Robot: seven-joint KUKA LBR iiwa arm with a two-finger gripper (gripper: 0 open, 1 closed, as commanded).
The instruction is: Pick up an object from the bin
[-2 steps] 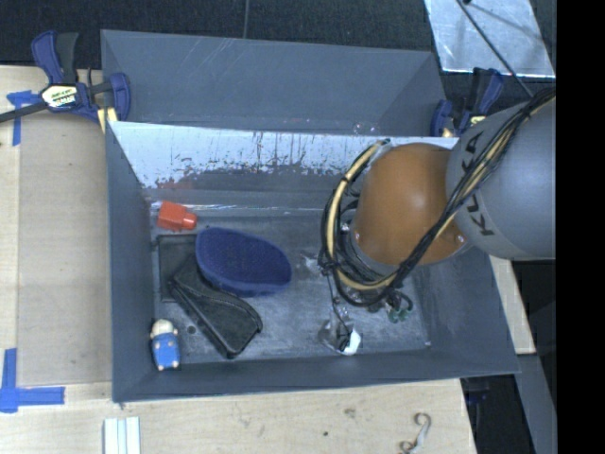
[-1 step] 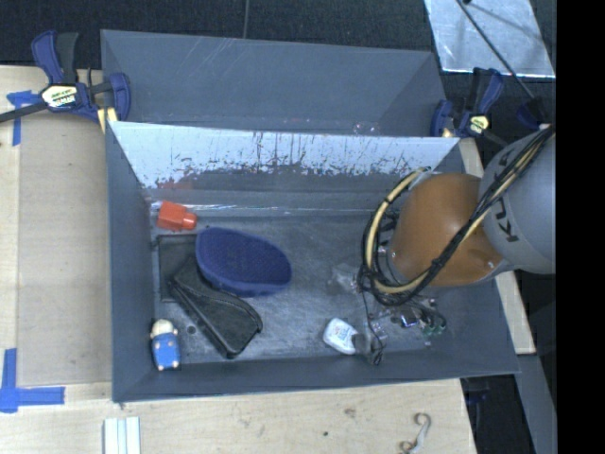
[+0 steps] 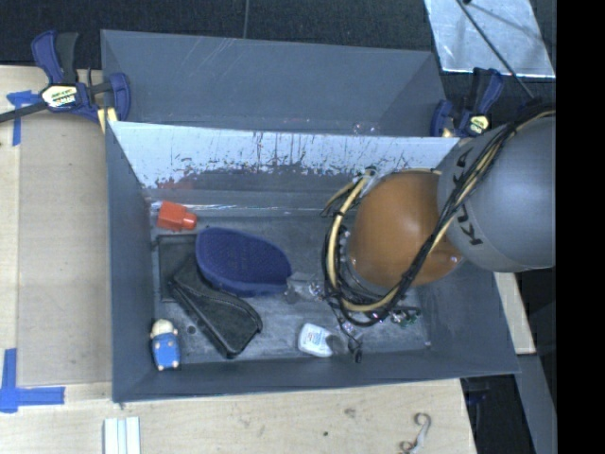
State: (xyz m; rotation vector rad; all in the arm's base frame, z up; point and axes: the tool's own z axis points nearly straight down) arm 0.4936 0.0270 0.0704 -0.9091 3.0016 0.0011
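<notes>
The arm [image 3: 506, 197] comes in from the right over the rim of the grey bin [image 3: 128, 282], its thick grey link sloping down toward the bin's floor. At its wrist the rounded orange cover [image 3: 397, 225] tilts downward and leftward, ringed by looping black and yellow cables [image 3: 333, 253]. The hand [image 3: 359, 324] sits low beneath that cover, over the right-hand part of the floor and close to the front wall. The cover and cables hide most of it, so I cannot tell whether it is spread or pressed together, nor whether it pinches anything.

Nearest to it is a small white wrapped piece [image 3: 317, 340], lying on the floor by the front wall, just left of the hand. A little clear crumpled scrap [image 3: 302, 291] lies just behind that. Further left rest a dark blue oval pad [image 3: 241, 260] and, in front of it, a flat black pouch [image 3: 216, 315] lying aslant. An orange block [image 3: 176, 218] sits at the back left, and a small blue figure with a pale head [image 3: 165, 345] in the front left corner, well apart from the hand.
</notes>
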